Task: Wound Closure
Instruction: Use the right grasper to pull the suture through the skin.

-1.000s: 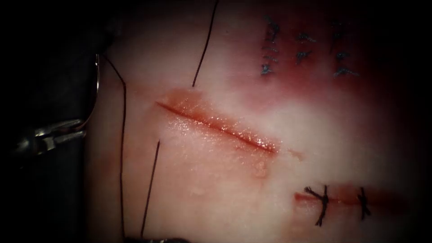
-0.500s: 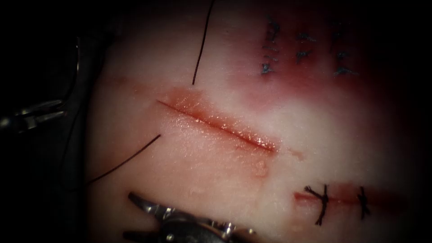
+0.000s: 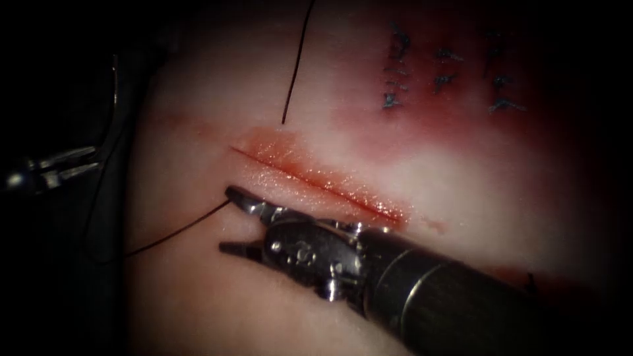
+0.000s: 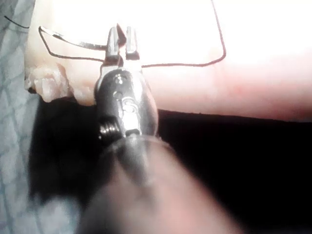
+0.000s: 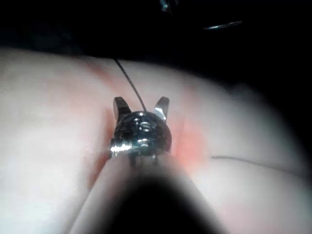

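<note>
The cut (image 3: 316, 181) runs slantwise across the tissue (image 3: 461, 178). My left tool (image 3: 49, 168) is off the tissue's left edge, shut on the curved needle (image 3: 115, 86) near one end of its curve. The needle is out of the tissue. The left wrist view gives the same grip: left tool (image 4: 122, 35), needle (image 4: 68, 41), thread (image 4: 195, 64) trailing. Dark thread (image 3: 178, 231) leaves the tissue just below the cut's left end and runs toward the left tool. My right tool (image 3: 226, 219) stands open around that thread, holding nothing. The thread (image 5: 130, 83) passes between the open right jaws (image 5: 140, 105).
A second stretch of thread (image 3: 297, 66) lies on the tissue above the cut's left end. Old blue stitches (image 3: 395, 72) sit at the upper right amid red fluid (image 3: 422, 125). The right tool's shaft (image 3: 448, 296) covers the lower right tissue.
The left tool moved the needle slightly up and left, then held still. The right tool came in from below, opened, and moved up to the thread beside the cut.
</note>
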Tool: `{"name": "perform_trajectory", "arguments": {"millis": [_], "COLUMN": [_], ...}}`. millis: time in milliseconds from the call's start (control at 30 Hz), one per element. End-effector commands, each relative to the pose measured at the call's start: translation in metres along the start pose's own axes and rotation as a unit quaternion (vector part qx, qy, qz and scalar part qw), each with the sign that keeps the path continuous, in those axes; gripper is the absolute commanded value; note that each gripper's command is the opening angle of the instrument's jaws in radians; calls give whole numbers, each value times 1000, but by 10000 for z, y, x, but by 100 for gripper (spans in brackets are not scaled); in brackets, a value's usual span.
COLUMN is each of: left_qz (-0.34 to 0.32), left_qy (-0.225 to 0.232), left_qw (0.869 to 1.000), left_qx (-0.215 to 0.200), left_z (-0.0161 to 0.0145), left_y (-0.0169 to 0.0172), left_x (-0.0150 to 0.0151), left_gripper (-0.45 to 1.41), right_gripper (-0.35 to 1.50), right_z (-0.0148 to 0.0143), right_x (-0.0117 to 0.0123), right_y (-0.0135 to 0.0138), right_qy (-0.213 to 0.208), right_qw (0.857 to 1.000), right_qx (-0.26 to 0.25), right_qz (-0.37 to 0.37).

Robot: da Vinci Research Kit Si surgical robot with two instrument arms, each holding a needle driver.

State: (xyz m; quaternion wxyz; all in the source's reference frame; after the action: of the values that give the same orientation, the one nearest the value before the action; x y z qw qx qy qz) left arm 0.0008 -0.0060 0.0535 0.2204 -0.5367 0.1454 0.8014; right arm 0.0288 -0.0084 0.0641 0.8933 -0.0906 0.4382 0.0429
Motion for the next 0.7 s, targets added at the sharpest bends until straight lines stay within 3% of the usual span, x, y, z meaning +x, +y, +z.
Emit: {"name": "perform_trajectory", "arguments": {"millis": [33,133,267,300,333,500,600,700], "left_qz": [-4,-4,-7,-7,-6,-6,-9,-9], "left_qy": [2,3,4,5,4,5,6,7], "left_qw": [1000,1000,1000,1000,1000,1000,1000,1000], "left_qx": [-2,-2,-3,-4,-5,-6,-6,-7], "left_z": [7,8,6,5,5,4,4,3], "left_y": [-2,0,3,3,4,5,6,6], "left_x": [-4,-3,-2,-1,-1,0,0,1], "left_gripper": [-35,-35,-35,-35,-35,-35,-35,-35], "right_gripper": [96,93,66,19,5,-13,-35,-35], "right_z": [15,26,43,47,49,52,54,52], "right_x": [-4,-6,-12,-17,-18,-24,-31,-31], "right_y": [9,12,6,3,2,0,3,0], "right_qy": [-7,-18,-36,-39,-38,-44,-46,-43], "right_qw": [1000,1000,998,998,998,997,996,996], "right_qx": [1,6,24,37,40,51,53,58], "right_qz": [-4,-18,-35,-41,-42,-46,-47,-52]}}
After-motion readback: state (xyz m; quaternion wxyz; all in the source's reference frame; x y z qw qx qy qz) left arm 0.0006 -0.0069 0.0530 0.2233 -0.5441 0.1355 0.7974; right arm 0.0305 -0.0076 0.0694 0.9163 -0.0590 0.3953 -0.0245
